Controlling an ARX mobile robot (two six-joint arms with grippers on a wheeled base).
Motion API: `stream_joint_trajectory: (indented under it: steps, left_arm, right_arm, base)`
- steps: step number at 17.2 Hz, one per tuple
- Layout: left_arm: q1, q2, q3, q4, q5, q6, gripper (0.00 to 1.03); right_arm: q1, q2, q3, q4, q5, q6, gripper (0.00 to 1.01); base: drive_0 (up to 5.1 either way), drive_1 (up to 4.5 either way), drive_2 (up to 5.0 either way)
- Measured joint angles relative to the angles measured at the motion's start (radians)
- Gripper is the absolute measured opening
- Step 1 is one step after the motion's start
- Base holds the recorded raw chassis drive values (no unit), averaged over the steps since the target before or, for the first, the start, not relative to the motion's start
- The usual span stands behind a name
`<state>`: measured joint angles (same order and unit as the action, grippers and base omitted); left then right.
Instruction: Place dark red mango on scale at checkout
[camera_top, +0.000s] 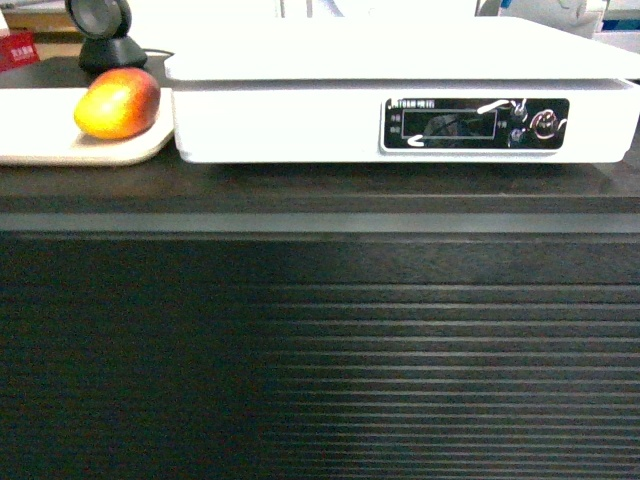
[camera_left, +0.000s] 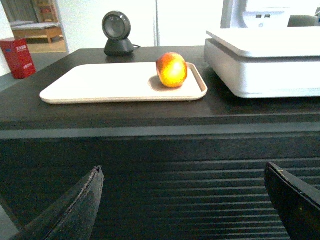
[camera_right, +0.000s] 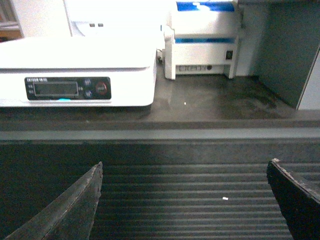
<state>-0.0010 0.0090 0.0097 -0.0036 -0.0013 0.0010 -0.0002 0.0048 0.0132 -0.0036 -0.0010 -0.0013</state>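
The mango (camera_top: 117, 102), red fading to yellow-orange, lies on a beige tray (camera_top: 30, 125) at the left of the black checkout counter (camera_top: 320, 190). In the left wrist view the mango (camera_left: 171, 69) rests near the tray's (camera_left: 100, 82) right end, beside the white scale (camera_left: 265, 57). The scale (camera_top: 400, 95) fills the counter's middle and right, its dark display strip (camera_top: 475, 124) facing me; nothing lies on its platform. My left gripper (camera_left: 182, 172) is open, low before the ribbed counter front. My right gripper (camera_right: 184, 167) is open too, below the scale (camera_right: 75, 70). Neither arm shows in the head view.
A black round-headed device (camera_left: 117, 32) stands behind the tray. A white-and-blue printer (camera_right: 202, 37) stands right of the scale, with bare counter top (camera_right: 220, 100) in front of it. A red box (camera_left: 17, 57) sits far left. A dark panel (camera_right: 292, 50) rises at the right.
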Motion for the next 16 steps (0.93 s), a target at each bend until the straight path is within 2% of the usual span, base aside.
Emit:
stream_joint_trajectory:
  steps: [16]
  left_arm:
    - [0.000, 0.000, 0.000, 0.000, 0.001, 0.000, 0.98]
  right_arm:
    - [0.000, 0.000, 0.000, 0.000, 0.001, 0.001, 0.98]
  base:
    - [0.0, 0.00, 0.0]
